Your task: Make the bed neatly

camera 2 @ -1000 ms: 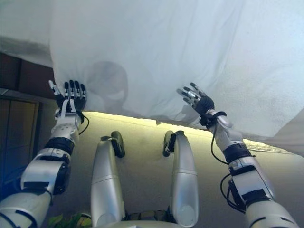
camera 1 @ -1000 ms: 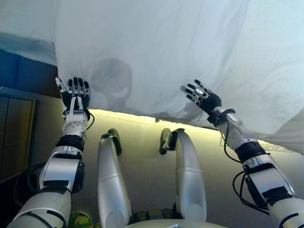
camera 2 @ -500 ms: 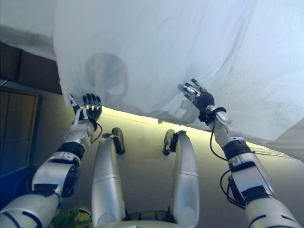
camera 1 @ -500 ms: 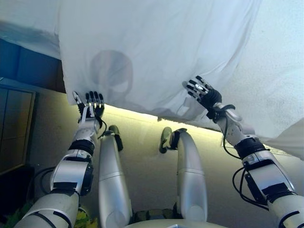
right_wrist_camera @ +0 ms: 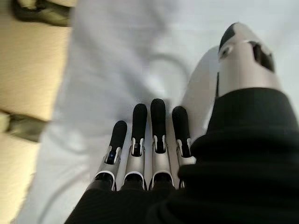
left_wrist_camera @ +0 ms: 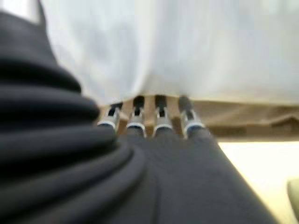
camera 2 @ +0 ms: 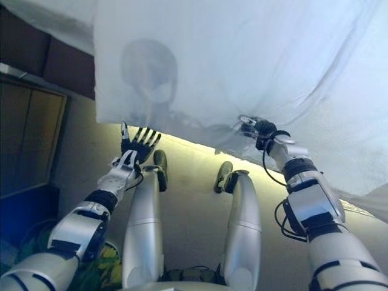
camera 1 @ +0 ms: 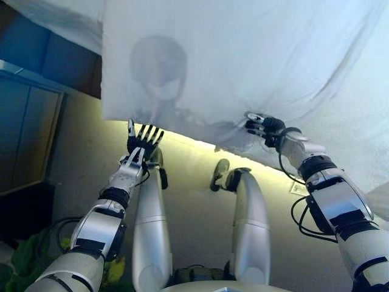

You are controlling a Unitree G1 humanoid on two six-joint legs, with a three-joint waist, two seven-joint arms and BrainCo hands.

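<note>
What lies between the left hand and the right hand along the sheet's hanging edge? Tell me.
Only the white sheet itself: its shadowed lower edge runs unbroken from the left hand to the right hand, with bare floor below. Both eye views show it.

White sheet (camera 1: pixel 243 61) hangs over the bed edge — blocks everything ahead. Bare floor (camera 1: pixel 188 176) below its hem is open. Left hand (camera 1: pixel 141 143) spread just under the hem; right hand (camera 1: pixel 262 126) flat against the cloth — dark cabinet (camera 1: pixel 27 140) left.

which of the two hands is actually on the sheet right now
The right hand: its fingers lie on the white sheet near its edge. The left hand hangs spread just below it.
</note>
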